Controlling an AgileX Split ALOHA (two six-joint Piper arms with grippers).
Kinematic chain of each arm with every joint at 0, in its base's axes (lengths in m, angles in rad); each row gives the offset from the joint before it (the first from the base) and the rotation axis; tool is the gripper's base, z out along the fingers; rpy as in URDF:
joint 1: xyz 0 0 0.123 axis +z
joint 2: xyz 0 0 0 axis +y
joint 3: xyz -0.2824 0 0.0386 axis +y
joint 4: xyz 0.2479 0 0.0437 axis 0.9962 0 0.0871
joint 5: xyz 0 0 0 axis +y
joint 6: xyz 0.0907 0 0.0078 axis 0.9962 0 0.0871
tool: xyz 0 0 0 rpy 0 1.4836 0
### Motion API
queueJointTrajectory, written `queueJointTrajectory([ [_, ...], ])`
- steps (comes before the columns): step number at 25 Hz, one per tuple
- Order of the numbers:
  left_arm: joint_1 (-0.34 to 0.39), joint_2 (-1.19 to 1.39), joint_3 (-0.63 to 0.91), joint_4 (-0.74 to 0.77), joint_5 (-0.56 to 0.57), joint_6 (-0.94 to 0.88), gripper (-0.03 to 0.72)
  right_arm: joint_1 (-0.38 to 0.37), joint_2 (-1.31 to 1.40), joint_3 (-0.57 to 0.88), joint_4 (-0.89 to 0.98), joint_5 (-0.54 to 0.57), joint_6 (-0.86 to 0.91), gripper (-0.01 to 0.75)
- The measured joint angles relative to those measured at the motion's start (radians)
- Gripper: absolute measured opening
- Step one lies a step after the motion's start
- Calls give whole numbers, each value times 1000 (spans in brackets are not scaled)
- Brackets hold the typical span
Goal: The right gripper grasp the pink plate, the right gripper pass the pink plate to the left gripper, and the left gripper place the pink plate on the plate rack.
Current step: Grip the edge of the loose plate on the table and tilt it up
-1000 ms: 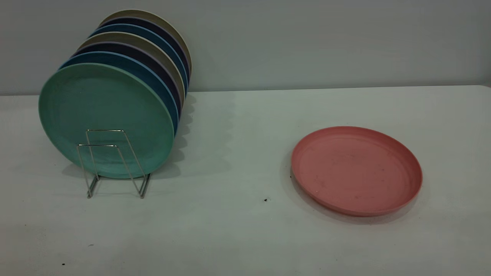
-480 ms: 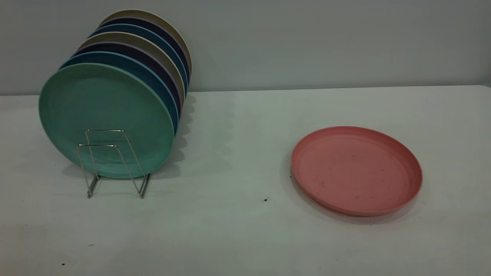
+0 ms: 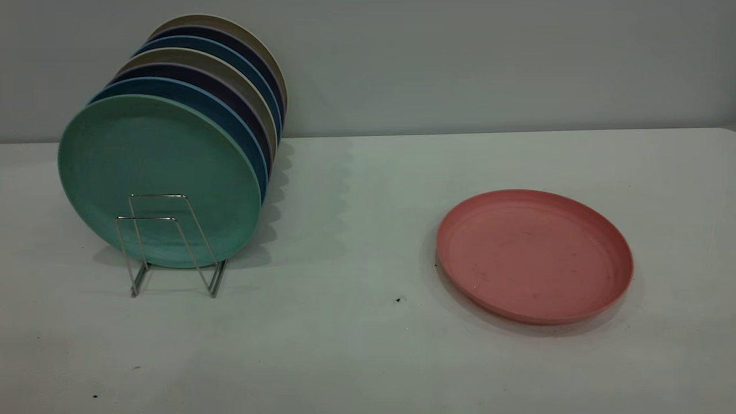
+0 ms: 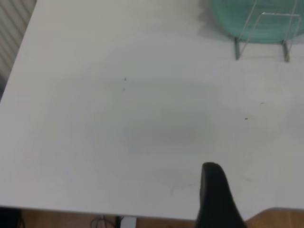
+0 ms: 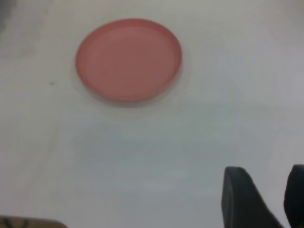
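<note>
The pink plate (image 3: 535,256) lies flat on the white table at the right; it also shows in the right wrist view (image 5: 129,59). The plate rack (image 3: 169,244) of silver wire stands at the left and holds several upright plates, with a green plate (image 3: 158,172) at the front. The rack's front loops show in the left wrist view (image 4: 266,35). My right gripper (image 5: 266,173) hangs open and empty over bare table, well short of the pink plate. Of my left gripper only one black finger (image 4: 212,190) shows, over the table's near edge and far from the rack. Neither gripper is in the exterior view.
Behind the green plate stand blue, dark and beige plates (image 3: 230,75). A grey wall runs behind the table. The table's edge (image 4: 95,211) shows in the left wrist view.
</note>
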Motion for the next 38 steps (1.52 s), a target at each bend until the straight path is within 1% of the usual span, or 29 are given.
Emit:
queueJointTrajectory([
  [2, 0, 61, -12, 2, -33, 0, 485, 0, 48, -1, 2, -3, 8, 247],
  [5, 0, 208, -61, 3, -133, -1, 485, 0, 185, -26, 10, -45, -7, 286],
  [8, 0, 408, -131, 0, -225, 1, 489, 0, 355, -79, 16, -125, -55, 348],
  [13, 0, 743, -251, -51, -342, 93, 556, 0, 612, -129, 16, -277, -112, 470],
  [16, 0, 931, -318, -173, -439, 188, 576, 0, 774, -131, 16, -375, -114, 491],
  [19, -10, 1086, -373, -369, -512, 340, 580, 0, 943, -132, 36, -500, -114, 495],
  [21, -38, 1176, -401, -482, -562, 478, 580, 0, 1071, -144, 77, -581, -114, 495],
  [25, -147, 1362, -464, -678, -616, 674, 580, 0, 1323, -195, 153, -695, -132, 495],
  [29, -271, 1534, -535, -785, -639, 746, 580, -12, 1548, -278, 165, -721, -149, 495],
  [31, -329, 1611, -573, -811, -650, 756, 580, -35, 1634, -318, 179, -719, -160, 495],
  [33, -376, 1689, -616, -820, -654, 758, 580, -78, 1714, -368, 215, -703, -198, 492],
  [35, -417, 1753, -652, -823, -654, 758, 580, -116, 1777, -422, 283, -657, -286, 486],
  [38, -469, 1829, -697, -826, -654, 758, 580, -187, 1868, -514, 484, -537, -526, 483],
])
